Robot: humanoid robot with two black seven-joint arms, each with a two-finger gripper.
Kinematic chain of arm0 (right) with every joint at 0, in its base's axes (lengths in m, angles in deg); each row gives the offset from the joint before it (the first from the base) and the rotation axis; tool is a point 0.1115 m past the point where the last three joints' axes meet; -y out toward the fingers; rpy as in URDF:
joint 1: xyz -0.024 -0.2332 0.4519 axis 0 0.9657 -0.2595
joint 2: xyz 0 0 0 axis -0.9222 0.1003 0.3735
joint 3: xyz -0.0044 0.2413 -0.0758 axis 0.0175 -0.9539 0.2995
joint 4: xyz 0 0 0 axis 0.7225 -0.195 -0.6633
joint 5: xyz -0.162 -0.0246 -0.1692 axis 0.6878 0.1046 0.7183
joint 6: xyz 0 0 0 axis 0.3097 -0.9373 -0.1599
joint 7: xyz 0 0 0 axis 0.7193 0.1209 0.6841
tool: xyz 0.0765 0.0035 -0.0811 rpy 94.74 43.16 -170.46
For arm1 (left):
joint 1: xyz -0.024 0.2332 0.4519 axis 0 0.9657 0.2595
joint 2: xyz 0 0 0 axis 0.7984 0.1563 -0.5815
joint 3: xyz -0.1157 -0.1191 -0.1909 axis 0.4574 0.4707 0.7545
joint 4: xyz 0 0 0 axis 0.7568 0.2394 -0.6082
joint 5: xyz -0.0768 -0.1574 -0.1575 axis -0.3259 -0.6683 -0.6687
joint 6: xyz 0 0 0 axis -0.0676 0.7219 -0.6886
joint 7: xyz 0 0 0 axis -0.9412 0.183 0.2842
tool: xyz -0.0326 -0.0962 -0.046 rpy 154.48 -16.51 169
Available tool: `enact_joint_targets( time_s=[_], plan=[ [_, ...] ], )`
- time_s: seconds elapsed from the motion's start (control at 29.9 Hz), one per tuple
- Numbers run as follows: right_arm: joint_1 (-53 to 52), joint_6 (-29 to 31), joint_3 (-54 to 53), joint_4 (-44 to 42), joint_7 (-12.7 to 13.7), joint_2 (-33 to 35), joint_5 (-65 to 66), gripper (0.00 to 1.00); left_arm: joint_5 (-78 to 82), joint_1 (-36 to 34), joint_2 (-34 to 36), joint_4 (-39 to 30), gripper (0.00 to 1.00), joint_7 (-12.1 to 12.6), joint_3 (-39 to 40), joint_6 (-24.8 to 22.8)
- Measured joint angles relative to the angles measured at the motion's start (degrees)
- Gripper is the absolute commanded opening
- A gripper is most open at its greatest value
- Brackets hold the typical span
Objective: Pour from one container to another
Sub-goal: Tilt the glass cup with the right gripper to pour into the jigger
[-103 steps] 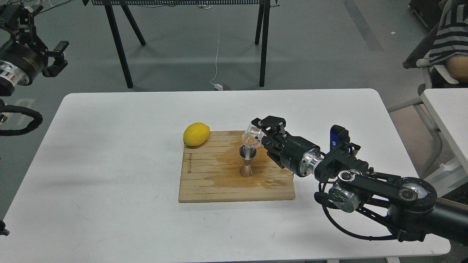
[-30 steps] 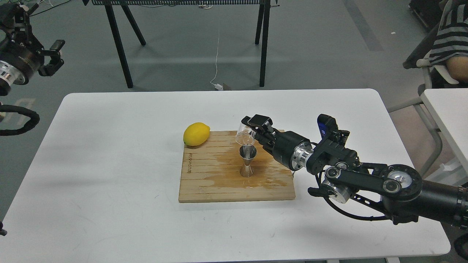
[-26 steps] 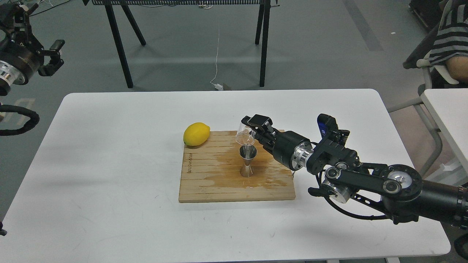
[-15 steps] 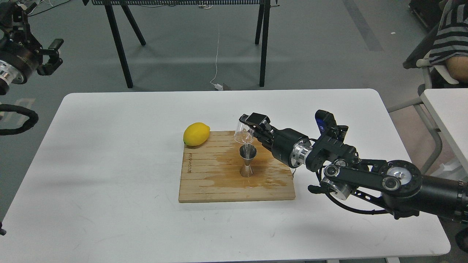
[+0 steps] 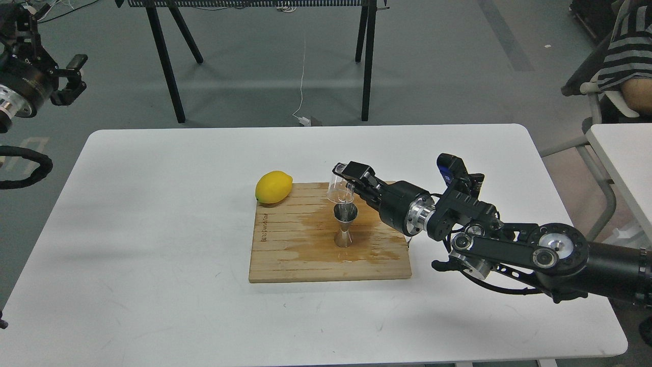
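Note:
A small clear glass cup [image 5: 340,190] hangs tipped far over, mouth down, just above the steel jigger [image 5: 345,225]. My right gripper [image 5: 351,176] is shut on the cup from the right. The jigger stands upright on the wooden board [image 5: 285,255], whose middle shows a dark wet patch. My left gripper [image 5: 71,76] is raised at the far left, off the table, open and holding nothing.
A yellow lemon [image 5: 273,187] lies at the board's back left corner. The white table [image 5: 153,204] carries the board. A black trestle [image 5: 168,66] stands behind it, and a seated person [image 5: 629,61] is at the far right.
My right gripper has shifted left and rolled the cup further over, from steeply tilted to nearly mouth down above the jigger. The left arm has drifted slightly.

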Motion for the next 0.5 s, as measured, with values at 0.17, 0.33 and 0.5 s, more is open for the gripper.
enact_joint_targets(
  time_s=[0.17, 0.33, 0.5],
  plan=[
    [-0.2, 0.0, 0.2, 0.0, -0.4, 0.2, 0.9, 0.25, 0.0, 0.0, 0.0, 0.0, 0.99, 0.0, 0.0, 0.0],
    [-0.3, 0.0, 0.6, 0.0, -0.6, 0.4, 1.8, 0.25, 0.0, 0.0, 0.1, 0.0, 0.99, 0.0, 0.0, 0.0],
    [-0.3, 0.0, 0.9, 0.1, -1.1, 0.5, 2.9, 0.25, 0.0, 0.0, 0.2, 0.0, 0.99, 0.0, 0.0, 0.0]
  ],
)
